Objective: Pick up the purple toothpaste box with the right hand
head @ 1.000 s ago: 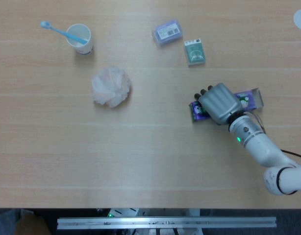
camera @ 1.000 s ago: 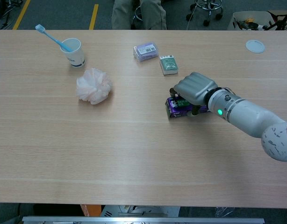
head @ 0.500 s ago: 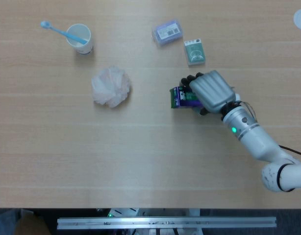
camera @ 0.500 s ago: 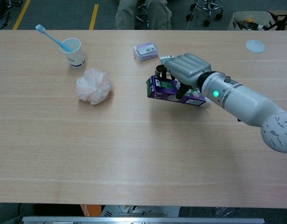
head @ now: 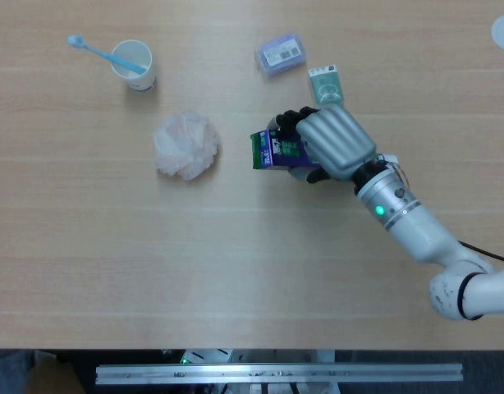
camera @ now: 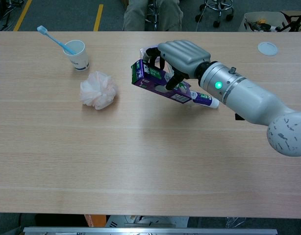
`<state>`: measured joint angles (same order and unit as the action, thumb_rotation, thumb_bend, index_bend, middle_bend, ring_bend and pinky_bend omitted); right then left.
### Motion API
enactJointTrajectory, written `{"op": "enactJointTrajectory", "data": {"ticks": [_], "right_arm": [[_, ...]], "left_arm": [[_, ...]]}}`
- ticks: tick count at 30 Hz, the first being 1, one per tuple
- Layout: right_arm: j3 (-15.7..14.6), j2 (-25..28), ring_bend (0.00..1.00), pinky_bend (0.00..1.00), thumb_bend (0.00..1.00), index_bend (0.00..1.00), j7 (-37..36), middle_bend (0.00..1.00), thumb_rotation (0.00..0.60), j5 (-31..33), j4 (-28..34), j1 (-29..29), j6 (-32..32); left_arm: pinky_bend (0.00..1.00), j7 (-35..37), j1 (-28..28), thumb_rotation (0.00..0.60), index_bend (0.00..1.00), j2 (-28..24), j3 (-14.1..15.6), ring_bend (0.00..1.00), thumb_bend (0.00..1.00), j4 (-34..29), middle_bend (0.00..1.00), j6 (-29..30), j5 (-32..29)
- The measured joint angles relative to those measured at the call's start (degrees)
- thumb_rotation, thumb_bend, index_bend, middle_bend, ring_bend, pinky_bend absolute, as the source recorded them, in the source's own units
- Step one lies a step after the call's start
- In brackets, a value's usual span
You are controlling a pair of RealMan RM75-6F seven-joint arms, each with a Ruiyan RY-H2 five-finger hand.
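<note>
My right hand (head: 334, 141) (camera: 182, 54) grips the purple toothpaste box (head: 272, 151) (camera: 150, 79) from above, fingers wrapped round it. The box is lifted off the table and tilted, its green-and-purple end pointing left. In the chest view a white tube end (camera: 205, 100) sticks out of the box's right end beside the wrist. My left hand appears in neither view.
A pink bath pouf (head: 185, 145) (camera: 97, 90) lies left of the box. A paper cup (head: 135, 65) with a blue toothbrush (head: 96, 51) stands at the back left. A lilac packet (head: 280, 53) and a green packet (head: 325, 82) lie behind my hand. A white disc (camera: 267, 48) sits back right.
My right hand has lifted the purple box off the table and carried it up and to the left, toward the middle. The box now tilts in the air.
</note>
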<state>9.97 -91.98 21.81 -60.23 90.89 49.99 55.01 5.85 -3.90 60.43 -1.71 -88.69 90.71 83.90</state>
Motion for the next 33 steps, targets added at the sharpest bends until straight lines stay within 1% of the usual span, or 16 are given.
{"op": "enactJointTrajectory", "data": {"ticks": [10, 16, 20, 26, 29, 33], "right_arm": [[1.63, -0.24, 0.42, 0.61, 0.25, 0.45, -2.66, 0.41, 0.600, -1.76, 0.80, 0.66, -1.02], [1.38, 0.28, 0.42, 0.61, 0.25, 0.45, -2.82, 0.41, 0.600, -3.97, 1.05, 0.29, -0.06], [0.60, 2.32, 0.42, 0.61, 0.25, 0.45, -0.10, 0.41, 0.600, -4.99, 2.23, -0.32, 1.23], [-1.52, 6.78, 0.42, 0.61, 0.25, 0.45, 6.18, 0.41, 0.600, -3.42, 4.59, -1.15, 1.28], [-2.49, 7.92, 0.42, 0.61, 0.25, 0.45, 9.04, 0.41, 0.600, -1.45, 3.83, -1.30, 0.86], [-3.21, 7.95, 0.42, 0.59, 0.25, 0.45, 10.95, 0.41, 0.600, 0.81, 1.00, -0.95, -0.58]], "left_arm": [[0.18, -0.26, 0.00, 0.600, 0.23, -0.11, 0.09, 0.18, 0.33, -0.30, 0.22, -0.18, 0.05], [0.18, -0.33, -0.13, 0.600, 0.23, -0.20, 0.06, 0.18, 0.33, -0.40, 0.22, -0.06, -0.03], [0.18, -0.37, 0.07, 0.600, 0.23, -0.06, 0.12, 0.18, 0.33, -0.35, 0.22, -0.44, 0.06], [0.18, -0.08, 0.26, 0.600, 0.23, 0.34, 0.11, 0.18, 0.33, 0.16, 0.22, -0.84, 0.04], [0.18, 0.18, 0.34, 0.600, 0.23, 0.54, 0.16, 0.18, 0.33, 0.49, 0.22, -0.99, 0.11], [0.18, 0.48, 0.30, 0.600, 0.23, 0.64, 0.10, 0.18, 0.33, 0.78, 0.22, -0.99, -0.06]]}}
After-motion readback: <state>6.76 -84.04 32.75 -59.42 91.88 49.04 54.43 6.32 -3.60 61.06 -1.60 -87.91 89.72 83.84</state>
